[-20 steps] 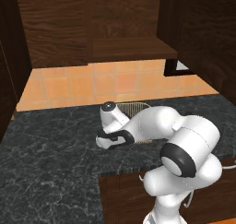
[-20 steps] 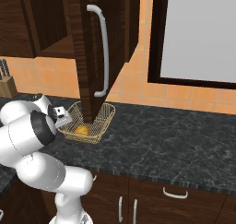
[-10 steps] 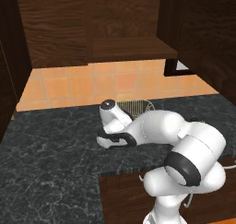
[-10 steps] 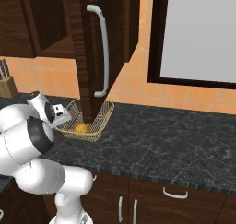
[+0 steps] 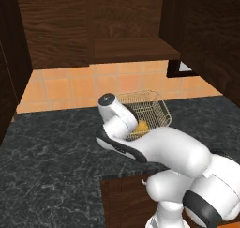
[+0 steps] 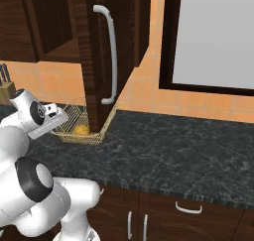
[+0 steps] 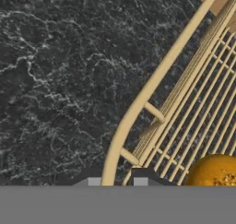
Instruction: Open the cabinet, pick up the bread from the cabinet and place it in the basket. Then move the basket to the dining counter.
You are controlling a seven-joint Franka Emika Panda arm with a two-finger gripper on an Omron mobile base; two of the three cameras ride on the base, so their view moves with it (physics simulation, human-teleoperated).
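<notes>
In the left base view, the basket (image 5: 147,110) is seen held above the black veined counter (image 5: 51,147) near the orange tiled wall (image 5: 61,86), below the open cabinet (image 5: 122,30). The bread (image 5: 142,126) is seen lying inside it. The near left part of the basket is covered by the white arm (image 5: 154,147), which is stretched low across the counter.

In the right base view, the basket (image 6: 84,126) is partly hidden behind the open cabinet door (image 6: 99,56) with its silver bar handle (image 6: 111,61); the bread (image 6: 81,130) is glimpsed through the mesh. A knife block (image 6: 6,84) is set by the wall to the left.

In the hand view, the gripper (image 7: 117,180) is placed astride the basket rim (image 7: 138,108), one fingertip on each side and set narrowly apart; the rim is clamped between them. The bread (image 7: 214,171) is seen just beside, on the basket floor.
</notes>
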